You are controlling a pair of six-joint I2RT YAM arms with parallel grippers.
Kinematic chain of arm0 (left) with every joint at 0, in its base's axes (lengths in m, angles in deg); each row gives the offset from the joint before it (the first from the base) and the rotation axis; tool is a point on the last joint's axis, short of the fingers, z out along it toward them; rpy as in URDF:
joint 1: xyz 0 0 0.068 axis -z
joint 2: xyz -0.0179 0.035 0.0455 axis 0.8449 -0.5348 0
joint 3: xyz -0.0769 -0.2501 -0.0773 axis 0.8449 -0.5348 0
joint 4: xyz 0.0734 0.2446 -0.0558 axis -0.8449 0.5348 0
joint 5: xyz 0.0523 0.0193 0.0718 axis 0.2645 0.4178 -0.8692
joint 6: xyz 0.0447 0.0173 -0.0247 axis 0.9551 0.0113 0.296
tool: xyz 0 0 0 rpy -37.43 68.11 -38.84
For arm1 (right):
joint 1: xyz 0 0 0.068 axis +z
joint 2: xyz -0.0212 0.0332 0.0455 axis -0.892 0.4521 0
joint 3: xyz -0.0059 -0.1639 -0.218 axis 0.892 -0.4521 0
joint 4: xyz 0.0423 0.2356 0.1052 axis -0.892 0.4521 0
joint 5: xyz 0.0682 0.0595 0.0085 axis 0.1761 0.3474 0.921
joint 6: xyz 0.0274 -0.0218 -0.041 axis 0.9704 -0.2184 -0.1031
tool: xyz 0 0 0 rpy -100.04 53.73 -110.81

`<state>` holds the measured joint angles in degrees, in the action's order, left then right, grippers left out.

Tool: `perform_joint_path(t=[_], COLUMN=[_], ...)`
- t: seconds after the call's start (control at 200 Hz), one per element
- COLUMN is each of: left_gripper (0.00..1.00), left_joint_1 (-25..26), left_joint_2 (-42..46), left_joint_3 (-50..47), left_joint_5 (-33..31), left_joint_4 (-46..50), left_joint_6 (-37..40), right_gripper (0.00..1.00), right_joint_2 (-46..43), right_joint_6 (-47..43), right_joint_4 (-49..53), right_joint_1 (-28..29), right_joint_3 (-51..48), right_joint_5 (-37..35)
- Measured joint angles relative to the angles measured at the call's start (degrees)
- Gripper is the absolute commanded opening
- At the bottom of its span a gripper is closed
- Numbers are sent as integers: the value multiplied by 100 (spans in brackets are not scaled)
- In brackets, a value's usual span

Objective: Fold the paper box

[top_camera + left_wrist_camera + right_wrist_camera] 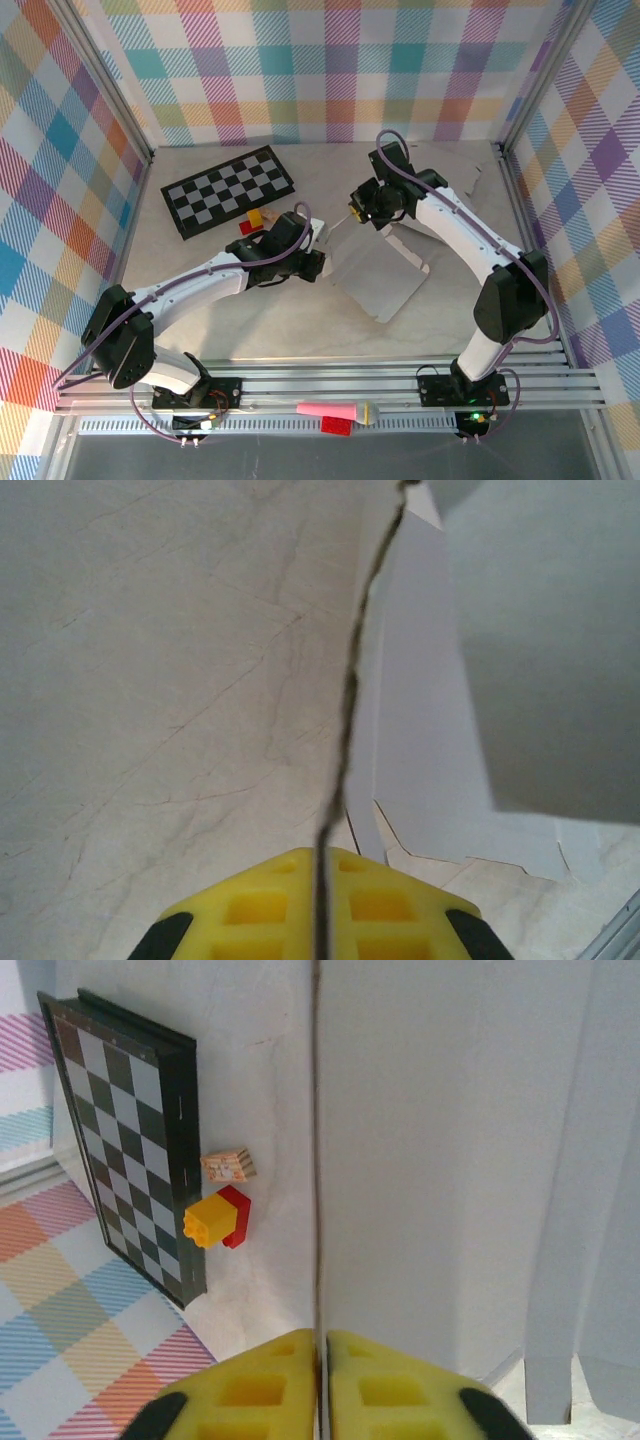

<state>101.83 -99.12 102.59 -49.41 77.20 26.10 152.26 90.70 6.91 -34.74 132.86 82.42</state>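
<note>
The paper box (385, 275), a white sheet, is shown at the middle of the table (300, 330), between the arms. One edge is pinched by the closed left gripper (320, 880), and another lies between the fingers of the opening right gripper (322, 1350).

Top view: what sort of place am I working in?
Probably a staged robot test cell, not a home: plaid walls, metal rails along the near edge, and a marble-look table holding a chessboard.

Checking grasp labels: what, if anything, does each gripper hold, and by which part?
Only the left gripper holds the paper box, by a thin sheet edge pinched between its pads; the right gripper is opening, with another edge between its pads.
</note>
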Motion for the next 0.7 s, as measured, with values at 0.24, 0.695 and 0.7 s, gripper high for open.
perform_joint_path(t=[0.24, 0.695, 0.7], left_gripper=[0, 0, 0], left_joint_1=[0, 0, 0], left_joint_2=[0, 11, 11], left_joint_3=[0, 7, 7], left_joint_5=[13, 11, 11], left_joint_4=[48, 138, 136], left_joint_6=[4, 15, 15], right_gripper=[21, 17, 17], right_joint_2=[0, 0, 0], right_joint_6=[-129, -142, -142], right_joint_4=[-260, -385, -385], right_joint_1=[-146, -181, -181], right_joint_3=[-127, -227, -227], right_joint_5=[302, 492, 492])
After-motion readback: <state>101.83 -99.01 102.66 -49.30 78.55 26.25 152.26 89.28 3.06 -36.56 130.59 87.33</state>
